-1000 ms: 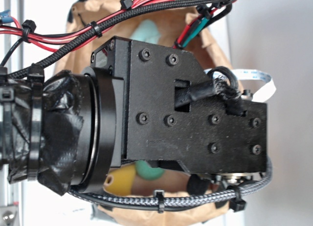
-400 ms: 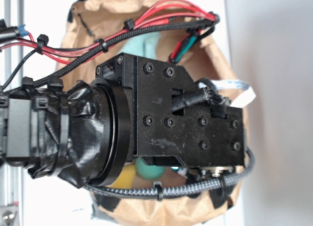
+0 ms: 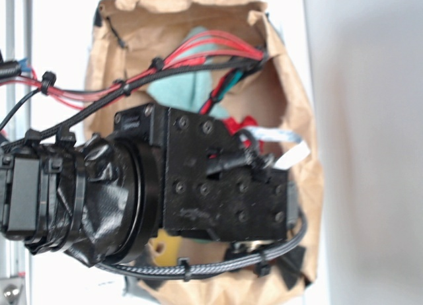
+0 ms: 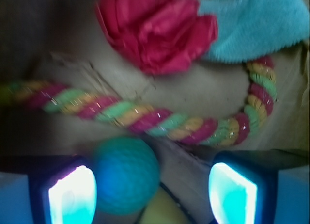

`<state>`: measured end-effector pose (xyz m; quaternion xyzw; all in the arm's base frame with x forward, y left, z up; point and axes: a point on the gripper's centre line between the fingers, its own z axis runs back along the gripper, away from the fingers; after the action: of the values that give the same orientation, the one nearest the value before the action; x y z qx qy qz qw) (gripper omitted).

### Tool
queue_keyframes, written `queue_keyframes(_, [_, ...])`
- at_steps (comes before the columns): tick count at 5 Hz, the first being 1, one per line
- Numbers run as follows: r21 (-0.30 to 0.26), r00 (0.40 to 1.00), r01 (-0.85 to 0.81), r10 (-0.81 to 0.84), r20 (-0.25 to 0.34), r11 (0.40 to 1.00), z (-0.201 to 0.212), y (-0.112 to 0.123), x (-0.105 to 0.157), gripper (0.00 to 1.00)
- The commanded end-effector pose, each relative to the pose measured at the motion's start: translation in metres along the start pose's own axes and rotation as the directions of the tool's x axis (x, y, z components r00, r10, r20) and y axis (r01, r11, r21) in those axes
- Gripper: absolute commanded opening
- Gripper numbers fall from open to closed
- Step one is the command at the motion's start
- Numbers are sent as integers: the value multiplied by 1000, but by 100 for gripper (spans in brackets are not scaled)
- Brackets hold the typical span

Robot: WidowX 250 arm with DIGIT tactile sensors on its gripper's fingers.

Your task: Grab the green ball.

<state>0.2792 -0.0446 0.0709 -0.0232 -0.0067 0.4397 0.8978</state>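
Observation:
In the wrist view the green ball (image 4: 127, 174) lies on the brown paper between my fingers, right beside the left pad (image 4: 72, 195). The right pad (image 4: 232, 192) stands well clear of it, with bare paper between. My gripper (image 4: 152, 195) is open and holds nothing. From the exterior view the arm's black wrist block (image 3: 218, 186) hangs over the brown paper bag (image 3: 297, 120) and hides the ball; the fingers are hidden there too.
A twisted pink, green and yellow rope (image 4: 145, 120) runs across just beyond the ball. A red paper flower (image 4: 155, 32) and a pale teal cloth (image 4: 261, 20) lie farther on. A yellow toy (image 4: 167, 214) sits just below the ball. Bag walls surround everything.
The wrist has moved down and left in the exterior view, uncovering more of the teal cloth and the red flower in the bag.

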Motion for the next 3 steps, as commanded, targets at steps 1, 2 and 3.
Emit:
queue_keyframes(1, [10,998,48,-49,29,999,-4,1,-14,100])
queue_keyframes(2, [-8,997,70,-70,-10,998,1,4,-25,100])
queue_keyframes(3, [-50,997,54,-56,-53,997,14,-2,-25,100])
